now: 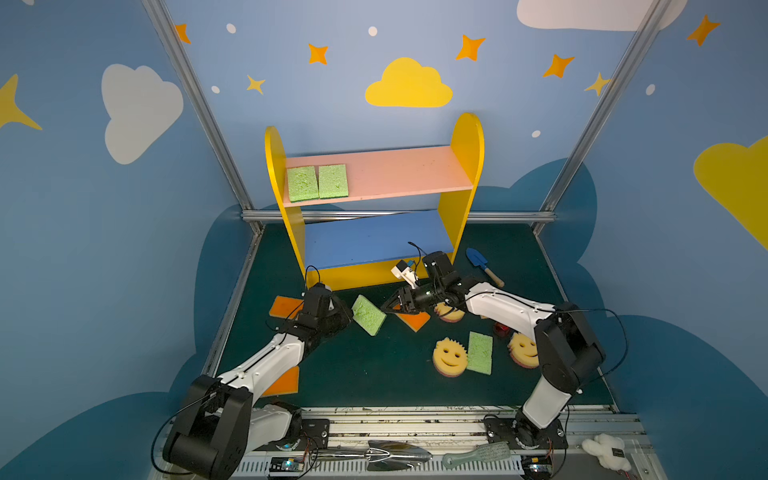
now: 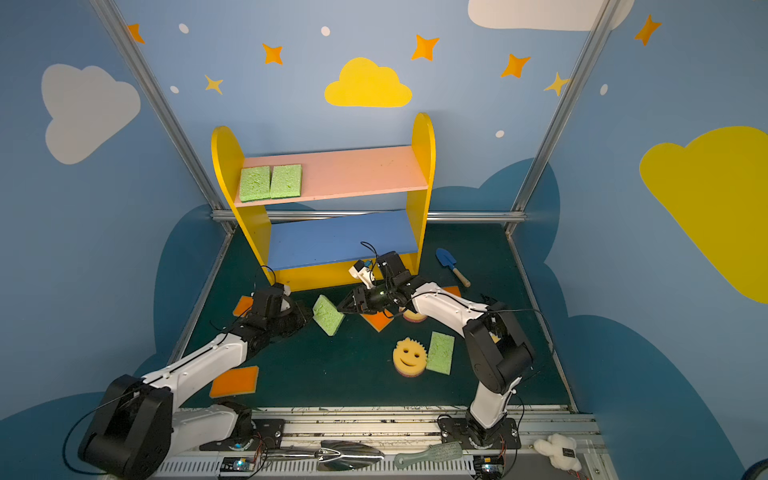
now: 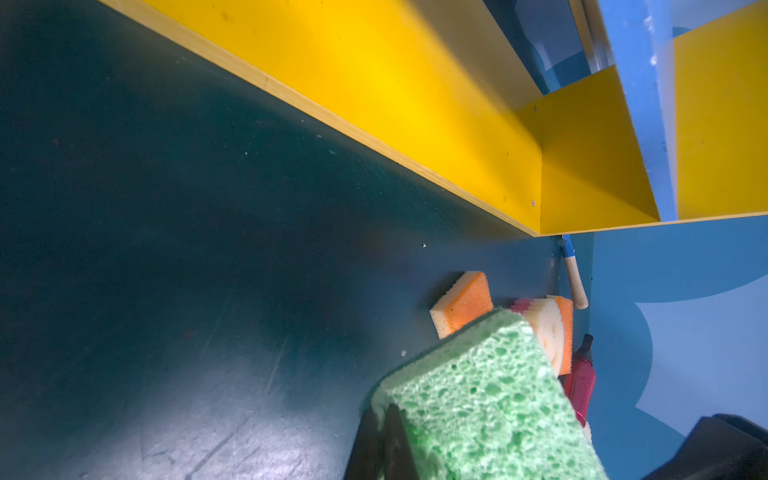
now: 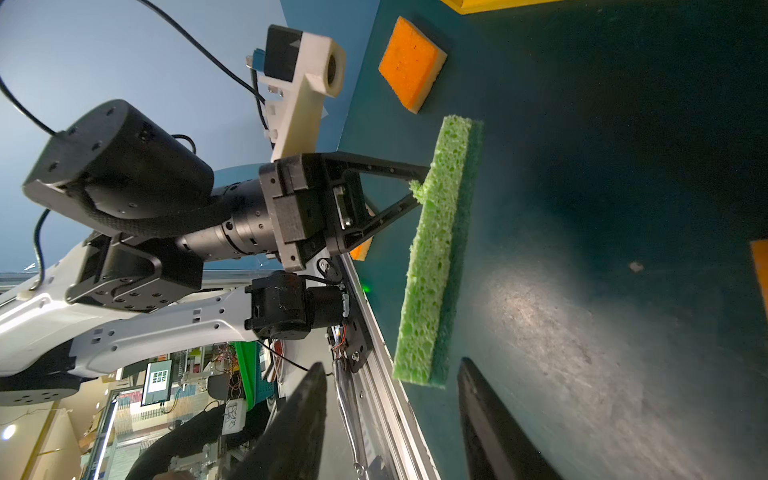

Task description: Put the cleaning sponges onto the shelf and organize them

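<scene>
L gripper (image 1: 350, 316) clamped on edge of green sponge (image 1: 369, 315), sponge tilted, in front of shelf (image 1: 467, 141), R gripper (image 1: 385, 308) jaws part-open, empty, tips just beside sponge, plush tag (image 1: 614, 453) too small to read

Bright overhead light, fisheye-warped edges

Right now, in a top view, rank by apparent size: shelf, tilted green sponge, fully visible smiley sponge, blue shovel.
1. shelf
2. tilted green sponge and fully visible smiley sponge: about alike; the tilt makes ranking unsure
3. blue shovel
</scene>
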